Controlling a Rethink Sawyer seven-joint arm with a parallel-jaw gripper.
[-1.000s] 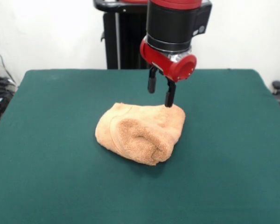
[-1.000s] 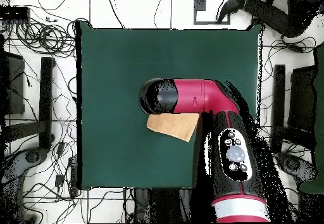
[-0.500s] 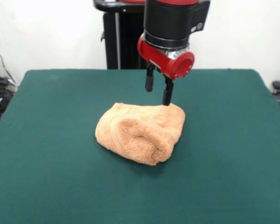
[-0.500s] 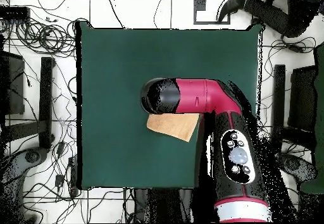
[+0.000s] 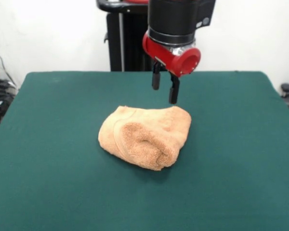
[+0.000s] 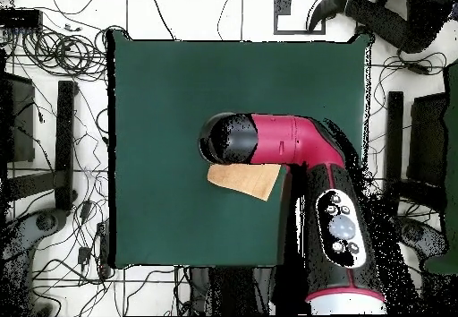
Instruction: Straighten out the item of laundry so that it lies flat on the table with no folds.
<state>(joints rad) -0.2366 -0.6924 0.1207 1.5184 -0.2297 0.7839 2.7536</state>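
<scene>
The item of laundry [image 5: 145, 135] is a peach terry towel, bunched and folded over itself in a thick lump near the middle of the green table [image 5: 48, 183]. My gripper [image 5: 164, 91] hangs high above the towel's right part, open, with nothing between its two black fingers and a wide gap to the cloth. In the overhead view the arm covers most of the towel [image 6: 243, 182]; only a tan wedge shows below the arm's head, and the gripper itself is hidden there.
The table's green top [image 6: 170, 89] spreads wide on every side of the towel. A black pedestal [image 5: 123, 38] stands behind the far edge. Cables and stands [image 6: 54, 54] lie on the floor around the table.
The gripper has risen a little above the towel's right part, still open. The towel has not moved.
</scene>
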